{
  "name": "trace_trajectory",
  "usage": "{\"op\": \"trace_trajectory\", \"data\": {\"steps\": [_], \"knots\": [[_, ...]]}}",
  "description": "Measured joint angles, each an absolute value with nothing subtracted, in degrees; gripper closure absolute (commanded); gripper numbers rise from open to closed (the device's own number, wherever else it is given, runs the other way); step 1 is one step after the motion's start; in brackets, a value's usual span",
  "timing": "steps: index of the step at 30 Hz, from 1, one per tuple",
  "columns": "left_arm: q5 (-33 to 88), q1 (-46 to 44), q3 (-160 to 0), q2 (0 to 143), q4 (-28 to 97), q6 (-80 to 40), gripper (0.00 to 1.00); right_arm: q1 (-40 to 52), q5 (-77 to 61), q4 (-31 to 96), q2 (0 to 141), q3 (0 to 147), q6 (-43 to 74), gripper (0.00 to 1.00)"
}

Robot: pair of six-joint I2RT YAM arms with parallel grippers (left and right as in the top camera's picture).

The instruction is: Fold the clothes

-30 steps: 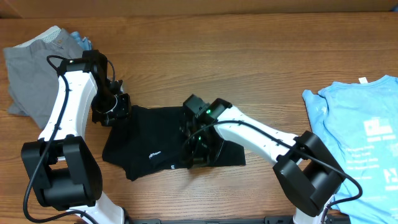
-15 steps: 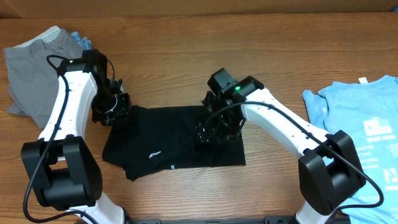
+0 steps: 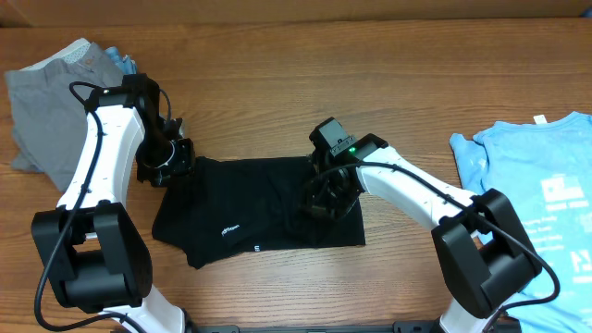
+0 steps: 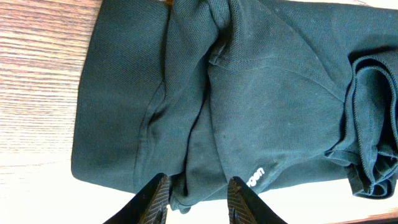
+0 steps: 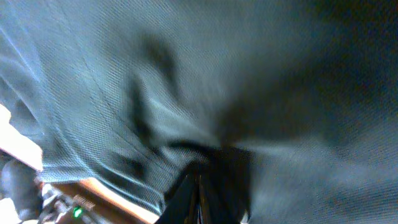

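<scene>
- Counter of brown wood has three lots of clothes on it.
- In the middle, between the two arms, lies the black T-shirt. It is partly folded and wrinkled. A small white label shows near the edge closest to the robot.
- The left hand sits at the far left corner of the black T-shirt. In the left wrist view its two fingers stand a little way apart. Nothing is pinched between them; the black cloth lies below, and wrinkles in the cloth run toward that gap.
- The right hand is down on the right part of the black T-shirt. In the right wrist view its fingertips are pressed together, with black cloth all around them. That picture is too blurry to tell if any cloth is caught between the tips.
- The grey garment lies in a heap at the far left corner, well apart from the black T-shirt. A bit of blue cloth peeks out from behind it.
- The light-blue T-shirt lies flat at the right side, well apart from both hands. It has white print on it, and part of it runs off the edge of the picture.
</scene>
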State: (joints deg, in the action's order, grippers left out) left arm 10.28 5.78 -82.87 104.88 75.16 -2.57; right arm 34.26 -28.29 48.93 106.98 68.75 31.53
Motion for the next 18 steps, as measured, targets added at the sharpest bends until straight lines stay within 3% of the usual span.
{"op": "trace_trajectory", "data": {"steps": [8,18], "knots": [[10.28,5.78,-82.87,104.88,75.16,-2.57,0.66,40.38,-47.05,50.39,108.40,67.83,28.53,0.96],[10.28,5.78,-82.87,104.88,75.59,-2.57,0.66,35.59,-44.95,51.24,108.27,72.66,26.76,0.96]]}}
